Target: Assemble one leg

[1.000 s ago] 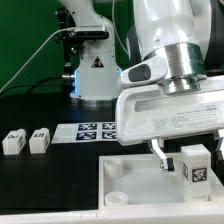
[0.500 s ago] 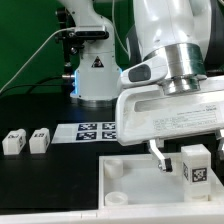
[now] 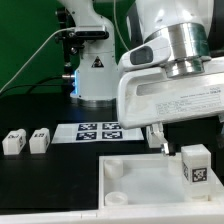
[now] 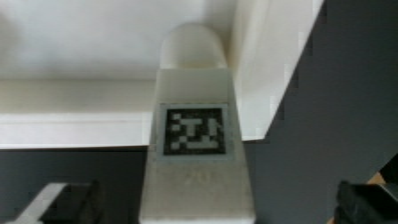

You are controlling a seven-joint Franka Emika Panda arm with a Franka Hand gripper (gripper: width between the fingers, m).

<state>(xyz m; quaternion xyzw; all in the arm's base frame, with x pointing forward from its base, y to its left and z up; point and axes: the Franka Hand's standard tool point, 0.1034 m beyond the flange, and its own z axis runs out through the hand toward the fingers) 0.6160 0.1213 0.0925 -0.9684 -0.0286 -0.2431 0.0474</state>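
I see the leg [image 3: 196, 165] upright at a corner of the panel [image 3: 130, 172], long axis vertical, straight under my gripper [image 4: 214, 205], fingers wide apart either side, holding nothing.

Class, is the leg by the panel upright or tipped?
Upright: the leg stands on end at the panel corner, tag face vertical.

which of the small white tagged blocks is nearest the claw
The small white plastic block standing at the large white panel's corner, exterior view's right, beside the claw; the other two sit far off at that view's left.
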